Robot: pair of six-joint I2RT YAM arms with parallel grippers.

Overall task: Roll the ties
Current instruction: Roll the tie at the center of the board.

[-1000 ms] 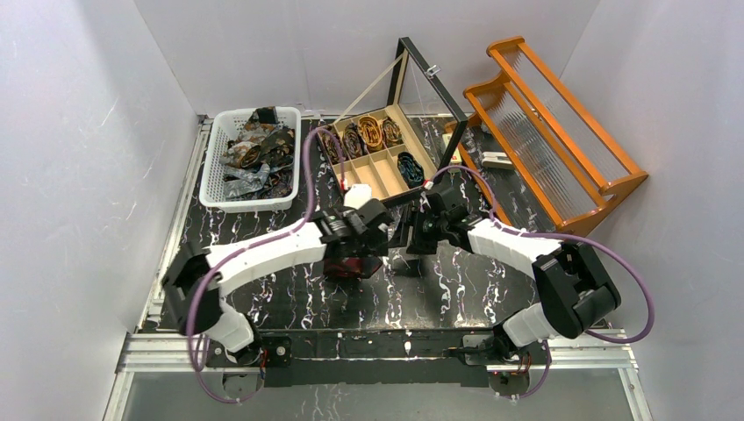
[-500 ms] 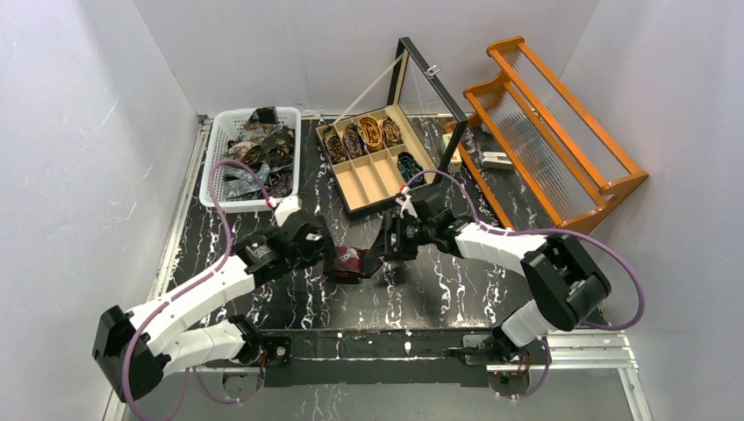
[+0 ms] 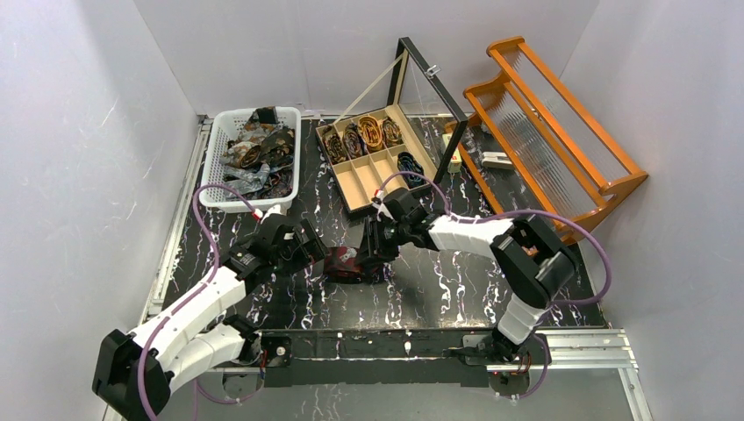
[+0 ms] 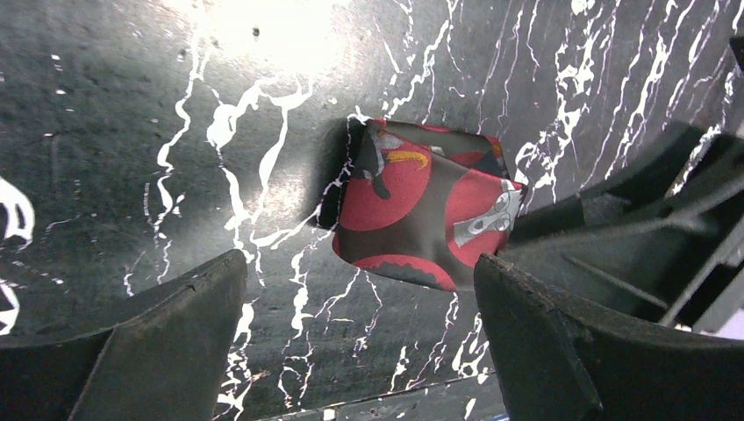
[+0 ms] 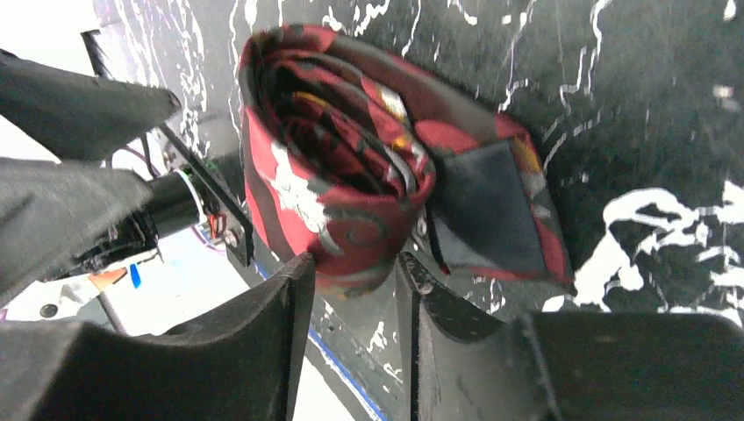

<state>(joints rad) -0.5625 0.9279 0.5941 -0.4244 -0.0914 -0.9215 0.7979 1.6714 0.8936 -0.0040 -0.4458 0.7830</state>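
A rolled tie (image 3: pixel 344 261), red with dark patches and small pale figures, lies as a tight coil on the black, white-veined tabletop (image 3: pixel 456 289), near the middle and closer to the arms. A flat dark-lined tail end rests against the coil's side.

At its 9 o'clock, the left end effector (image 3: pixel 311 246) hangs just beside the coil with its fingers spread wide apart, touching nothing. At its 3 o'clock, the right end effector (image 3: pixel 373 250) reaches the coil. In the right wrist view its two fingers (image 5: pixel 272 333) stand half closed, with the coil's edge between their tips; I cannot tell whether they pinch it.

Farther out, at 11 o'clock, a white basket (image 3: pixel 248 203) holds loose ties (image 3: pixel 254 153). At 12 to 1 o'clock stands a wooden box (image 3: pixel 373 175) with its lid raised and coiled ties (image 3: pixel 370 132) in its far compartments. At 2 o'clock leans an orange wooden rack (image 3: pixel 553 132).
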